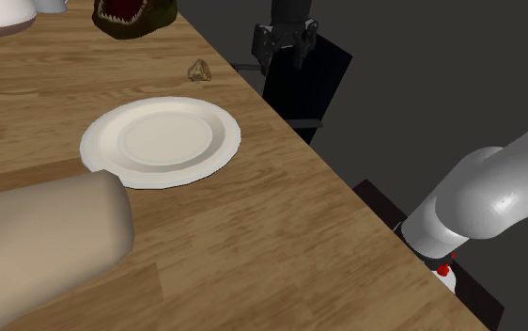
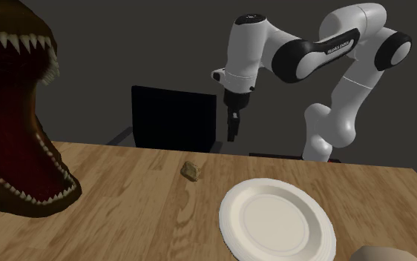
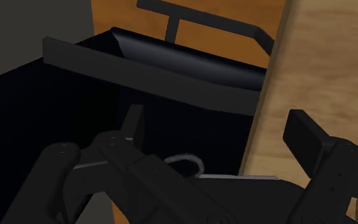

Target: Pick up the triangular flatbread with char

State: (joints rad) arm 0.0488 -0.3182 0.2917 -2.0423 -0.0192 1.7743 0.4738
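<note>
Approach step: your pincer [image 2: 232, 136] hangs open and empty over the black chair [image 2: 173, 119] just past the edge of the wooden table [image 2: 125, 194], the charred triangular flatbread [image 2: 191, 171] lying on the tabletop below and well apart from it, so next you swing over the bread and descend.

A light wooden table [image 1: 281, 235] bears a round white plate [image 1: 161, 141], a small tan triangular flatbread [image 1: 199, 70] just beyond, and a toothed dark head [image 1: 132, 16] farthest.

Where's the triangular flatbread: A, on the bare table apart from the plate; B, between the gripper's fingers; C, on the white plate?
A: the flatbread lies on the wooden table, apart from the white plate, while the open gripper hangs beyond the table's edge.
</note>
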